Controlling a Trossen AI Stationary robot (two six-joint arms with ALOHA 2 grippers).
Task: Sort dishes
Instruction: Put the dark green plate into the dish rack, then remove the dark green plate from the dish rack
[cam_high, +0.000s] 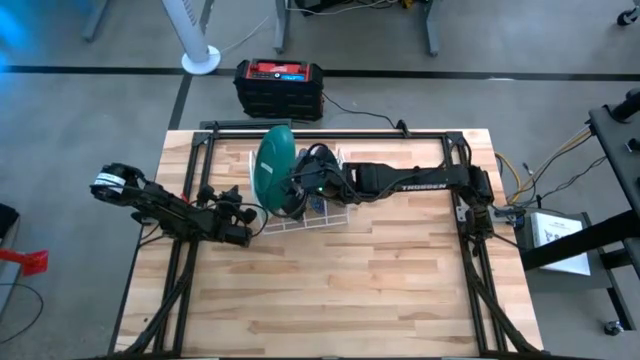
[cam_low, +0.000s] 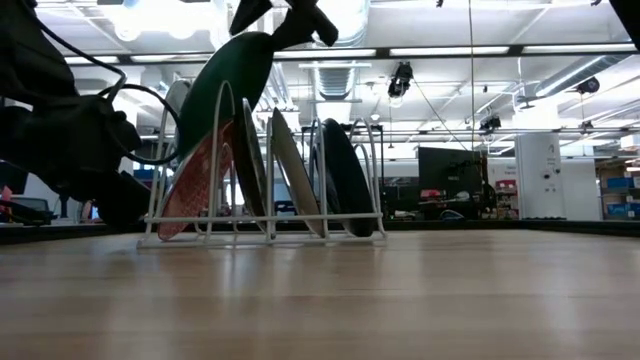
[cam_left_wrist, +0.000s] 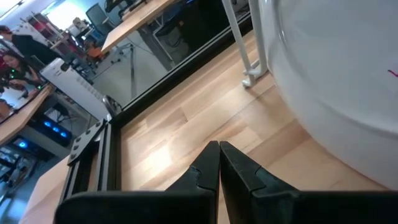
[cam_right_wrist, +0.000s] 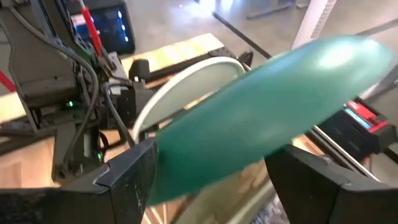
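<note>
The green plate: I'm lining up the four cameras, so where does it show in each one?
High view: green plate, upper middle, over the white wire rack.
Low view: upper left, leaning over the rack.
Left wrist view: I can't pick it out.
Right wrist view: centre, between the right pincer and its open fingers.
Shared landmark: the rack.

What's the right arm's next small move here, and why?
Probably close its fingers on the green plate. The right gripper has its fingers spread on either side of the green plate, which leans tilted in the white wire rack among the other plates, apparently resting there. The left gripper waits shut beside the rack.
</note>
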